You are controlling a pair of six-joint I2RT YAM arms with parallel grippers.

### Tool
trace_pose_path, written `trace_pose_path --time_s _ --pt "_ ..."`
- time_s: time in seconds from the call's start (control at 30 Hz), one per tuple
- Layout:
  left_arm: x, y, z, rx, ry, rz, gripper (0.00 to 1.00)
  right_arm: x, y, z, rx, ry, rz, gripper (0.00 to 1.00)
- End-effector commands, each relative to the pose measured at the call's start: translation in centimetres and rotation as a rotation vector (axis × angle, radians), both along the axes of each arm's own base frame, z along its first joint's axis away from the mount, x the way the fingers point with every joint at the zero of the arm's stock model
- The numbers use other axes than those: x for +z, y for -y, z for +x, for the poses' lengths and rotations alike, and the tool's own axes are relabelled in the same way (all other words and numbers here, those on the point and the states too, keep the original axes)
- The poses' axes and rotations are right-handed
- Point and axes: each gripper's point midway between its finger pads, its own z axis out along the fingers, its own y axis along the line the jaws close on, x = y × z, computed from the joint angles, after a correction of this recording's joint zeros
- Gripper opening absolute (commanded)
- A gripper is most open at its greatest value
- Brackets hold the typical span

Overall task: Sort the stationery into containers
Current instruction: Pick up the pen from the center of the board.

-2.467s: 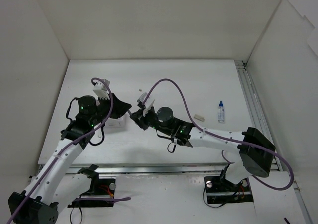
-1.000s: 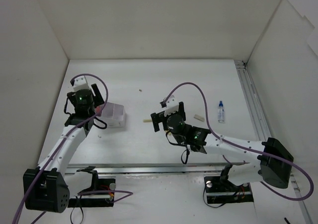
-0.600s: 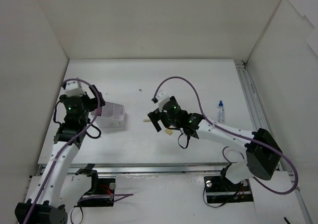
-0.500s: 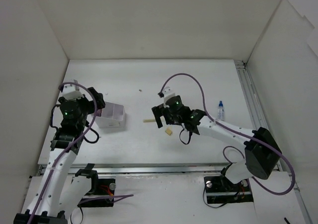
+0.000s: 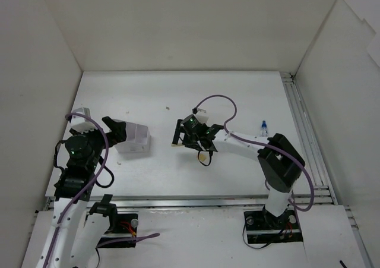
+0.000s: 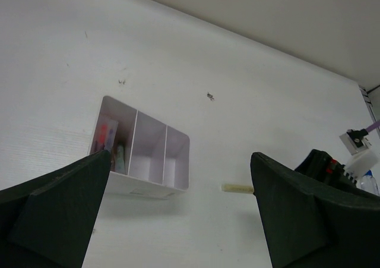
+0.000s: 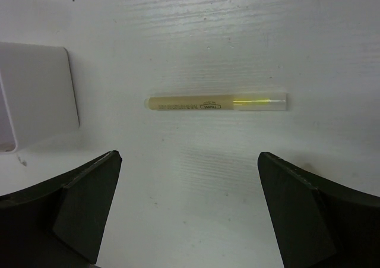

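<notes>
Yellow pen [image 7: 217, 103], clear at one end with dark print, on white table [image 7: 208, 30] ahead of right gripper [image 7: 189, 179] with black fingers [image 7: 83, 208]; white box [image 6: 141, 147] ahead of left gripper [image 6: 180, 185], pink-red and green inside its end compartment.

Right fingers [image 5: 180, 127] at yellow pen [image 5: 176, 144]; white box [image 5: 138, 138] beside left fingers [image 5: 113, 125]; tan eraser [image 5: 203, 157] nearby.

Yellow pen [image 7: 217, 103] flat, near white three-compartment box [image 6: 142, 186]

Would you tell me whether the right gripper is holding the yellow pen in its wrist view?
No, the yellow pen lies flat on the table, untouched, just beyond the open right gripper.
</notes>
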Motion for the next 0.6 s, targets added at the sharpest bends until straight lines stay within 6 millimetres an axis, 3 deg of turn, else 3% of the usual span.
trace_pose_path --time_s 0.0,0.2,0.33,0.57 --pt "0.7 0.5 -0.3 -0.027 0.03 -0.023 1.0 1.3 -2.0 2.2 -0.091 0.019 0.078 0.98" --pt "0.7 0.1 -0.4 -0.012 0.031 -0.01 1.0 -2.4 -2.2 2.7 -0.128 -0.023 0.03 0.98" --pt "0.7 0.3 -0.2 -0.021 0.031 -0.011 1.0 -2.4 -2.3 3.8 -0.168 0.02 0.045 0.98" --pt "-0.1 0.6 0.0 -0.035 0.02 -0.019 1.0 -1.3 0.6 6.1 -0.288 0.122 -0.013 0.98"
